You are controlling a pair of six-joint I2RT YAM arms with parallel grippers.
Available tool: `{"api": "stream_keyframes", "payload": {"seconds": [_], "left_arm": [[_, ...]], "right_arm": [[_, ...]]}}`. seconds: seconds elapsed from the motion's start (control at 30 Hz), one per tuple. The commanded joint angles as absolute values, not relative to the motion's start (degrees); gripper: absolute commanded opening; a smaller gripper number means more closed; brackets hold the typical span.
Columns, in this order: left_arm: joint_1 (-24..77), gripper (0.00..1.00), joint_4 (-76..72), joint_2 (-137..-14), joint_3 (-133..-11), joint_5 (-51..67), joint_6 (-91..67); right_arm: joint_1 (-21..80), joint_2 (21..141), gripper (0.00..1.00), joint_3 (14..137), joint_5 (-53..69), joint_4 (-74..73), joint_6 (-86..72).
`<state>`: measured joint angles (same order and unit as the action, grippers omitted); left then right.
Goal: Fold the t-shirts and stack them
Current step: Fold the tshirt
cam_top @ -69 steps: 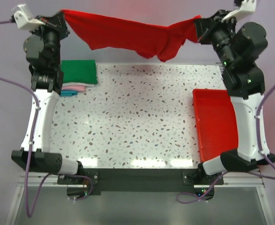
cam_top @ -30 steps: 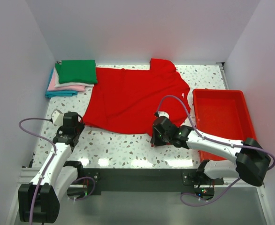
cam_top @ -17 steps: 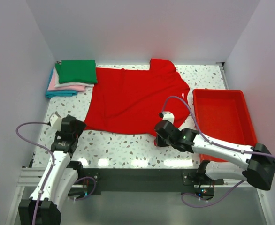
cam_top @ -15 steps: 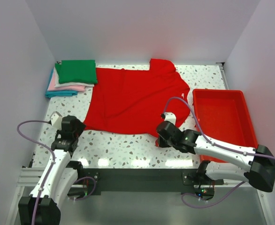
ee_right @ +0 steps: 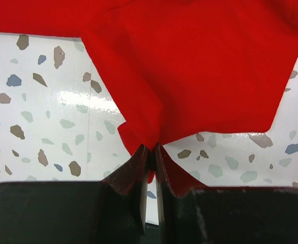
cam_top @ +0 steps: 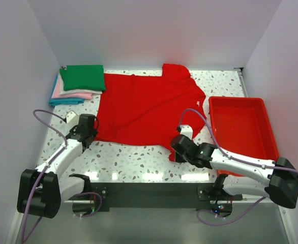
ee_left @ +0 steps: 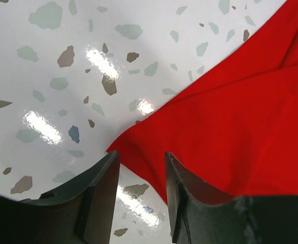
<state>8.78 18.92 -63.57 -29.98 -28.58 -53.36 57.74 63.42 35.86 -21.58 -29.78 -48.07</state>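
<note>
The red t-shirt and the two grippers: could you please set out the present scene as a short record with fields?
red t-shirt: spread flat on the table
left gripper: open, fingers either side of the shirt's near-left corner
right gripper: shut, pinching the shirt's near hem
folded stack: far-left corner of the table, green shirt on top
red tray: right side of the table, beside the shirt
</note>
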Motion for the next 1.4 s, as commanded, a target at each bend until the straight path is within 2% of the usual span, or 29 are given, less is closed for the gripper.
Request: {"api": "stream_keyframes", "payload": {"seconds": [0.0, 0.77, 0.87, 0.97, 1.1, 1.37], "left_arm": [[9.05, 0.46, 17.49, -65.3, -32.69, -31.47, -53.88], [9.14, 0.37, 13.62, -74.44, -33.75, -26.11, -61.79], [9.14, 0.31, 13.8, -74.88, -34.1, -25.58, -61.87], [9.14, 0.21, 13.89, -74.53, -34.19, -25.05, -61.7], [8.97, 0.0, 14.76, -73.39, -34.1, -24.7, -61.26], [8.96, 0.0, 20.12, -62.41, -33.32, -25.49, -60.12]], "right_arm": [[57.92, 61.44, 0.14, 34.98, -23.91, -27.95, -47.99], [57.92, 60.12, 0.13, 31.99, -23.38, -26.1, -49.83], [57.92, 60.12, 0.13, 31.82, -23.55, -26.19, -50.1], [57.92, 59.94, 0.13, 31.73, -23.47, -26.1, -50.1], [57.83, 59.77, 0.13, 31.73, -23.55, -26.28, -50.1], [57.92, 59.41, 0.13, 31.29, -23.47, -26.54, -50.1]]}}
